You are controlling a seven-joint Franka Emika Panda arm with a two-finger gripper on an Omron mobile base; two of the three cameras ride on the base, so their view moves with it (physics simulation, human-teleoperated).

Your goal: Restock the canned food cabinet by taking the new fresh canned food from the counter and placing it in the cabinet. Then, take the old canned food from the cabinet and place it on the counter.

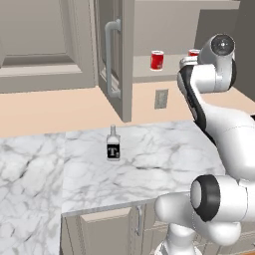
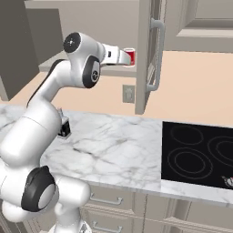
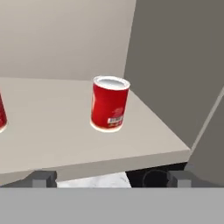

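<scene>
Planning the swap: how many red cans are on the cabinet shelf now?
2: one red can stands upright mid-shelf; a second can sits farther right, partly behind the arm. Others may be hidden.

The white marble bench (image 1: 159,149) with grey veining spreads across the lower half of the left base view. A small pale bottle (image 1: 113,144) with a dark label stands upright on it, left of centre. In the right base view the black stovetop (image 2: 200,154) sits set into the bench at the lower right. Up in the open cabinet, its plain inner shelf (image 3: 65,127) runs across the middle of the hand view. A red can (image 3: 109,103) stands upright on it near the right end, well back from the front edge. Another red can (image 3: 1,114) shows at the left edge, partly cut off.
</scene>
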